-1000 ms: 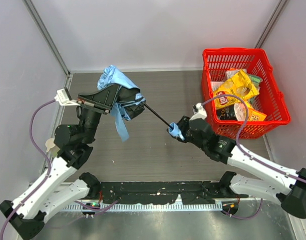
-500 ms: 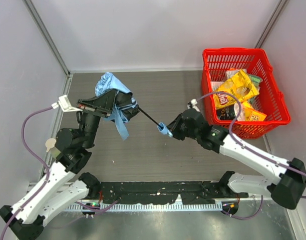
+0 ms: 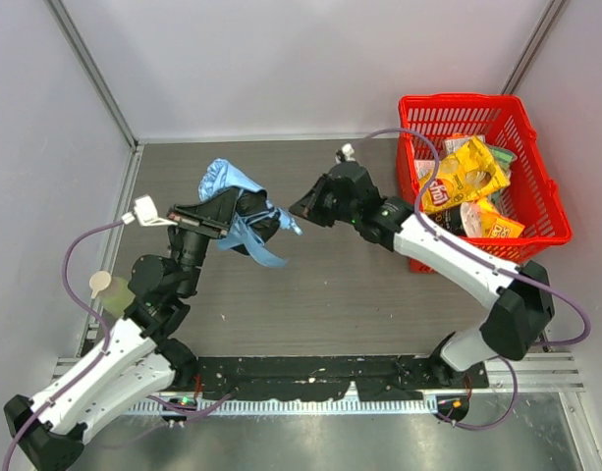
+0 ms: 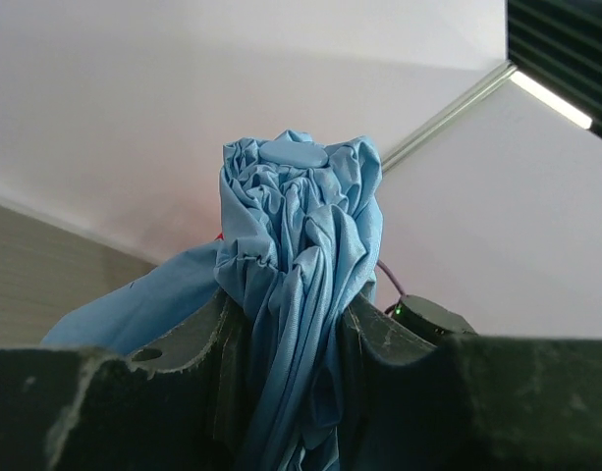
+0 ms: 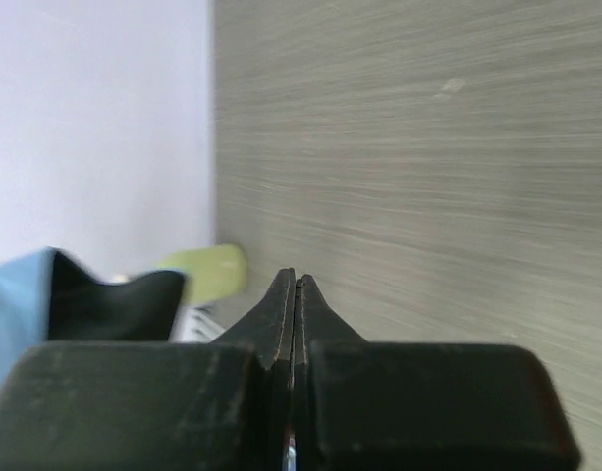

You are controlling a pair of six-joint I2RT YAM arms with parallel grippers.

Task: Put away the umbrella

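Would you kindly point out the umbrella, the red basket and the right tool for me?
umbrella (image 3: pixel 229 183): top external view, on its bunched blue fabric.
red basket (image 3: pixel 458 99): top external view, on its far rim.
right tool (image 5: pixel 295 287): right wrist view, between its shut fingertips.

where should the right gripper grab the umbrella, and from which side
Probably the bunched canopy end poking out past the left gripper, which clamps the umbrella lower down. Come from the robot's right, jaws across the narrow bundle. The right gripper is shut and empty, so it must open first.
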